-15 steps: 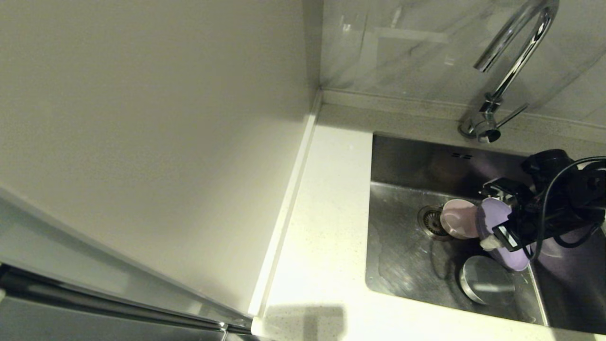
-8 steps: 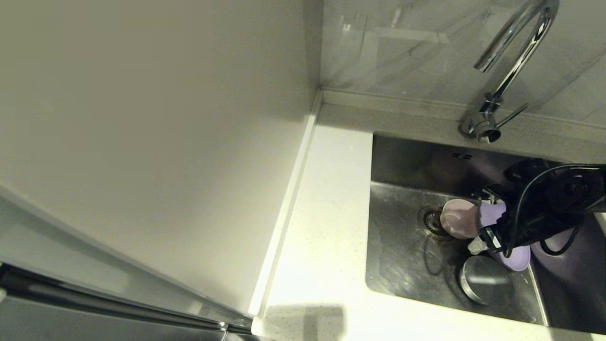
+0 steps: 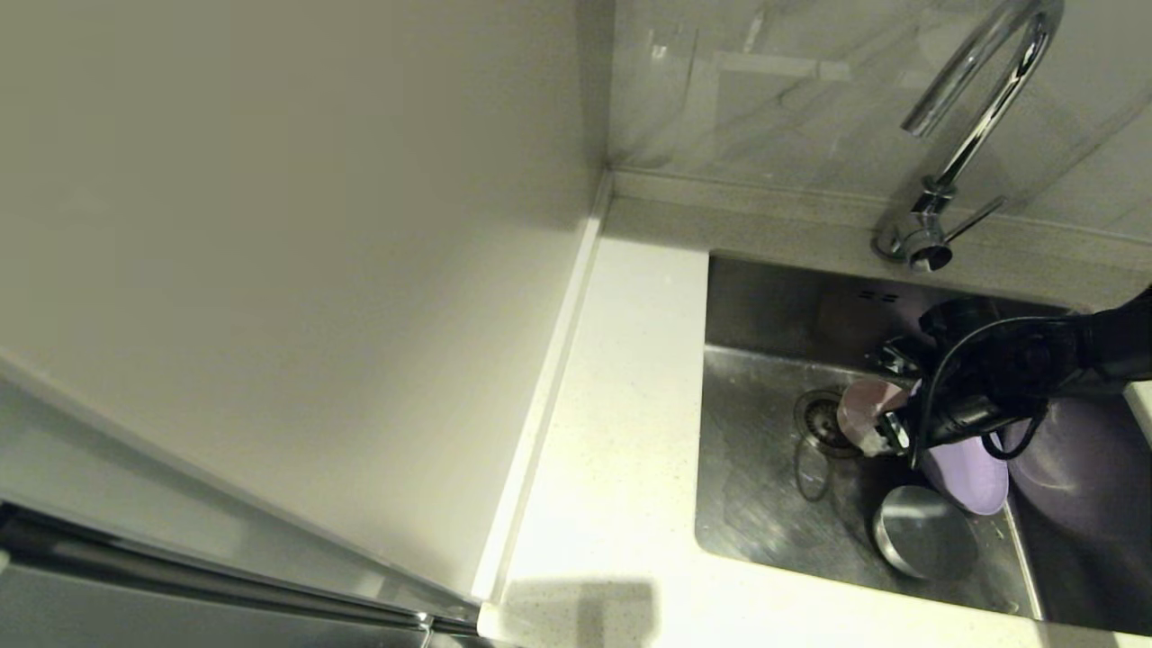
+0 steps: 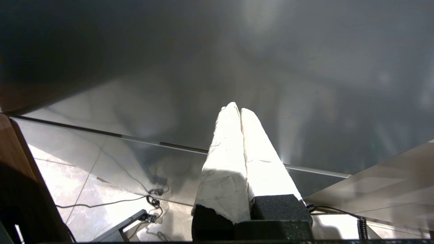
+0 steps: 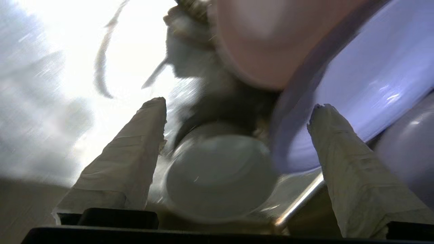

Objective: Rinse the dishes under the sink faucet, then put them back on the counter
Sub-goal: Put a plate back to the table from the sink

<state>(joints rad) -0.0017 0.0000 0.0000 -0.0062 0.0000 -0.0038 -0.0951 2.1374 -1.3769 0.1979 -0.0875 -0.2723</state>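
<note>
In the steel sink (image 3: 765,504), my right gripper (image 3: 884,401) hangs open and empty over the dishes. The pale pink bowl (image 3: 859,405) lies tilted beside the drain (image 3: 817,419). The lilac plate (image 3: 976,475) leans on edge towards the sink's right wall. The grey-outside bowl (image 3: 925,533) sits upside down near the front wall. In the right wrist view, the grey bowl (image 5: 217,173) shows between the spread fingers (image 5: 339,142) of the right gripper (image 5: 237,105), with the plate (image 5: 366,84) and pink bowl (image 5: 271,40) beyond. My left gripper (image 4: 237,109) is shut and parked away from the sink.
The chrome faucet (image 3: 976,108) arches over the sink's back edge, its lever (image 3: 976,216) pointing right. White speckled counter (image 3: 621,405) runs along the sink's left side and front. A cream wall panel (image 3: 270,270) fills the left.
My right gripper has opened a little wider, and the lilac plate still leans in the sink. The arm has moved left and towards the back, over the pink bowl.
</note>
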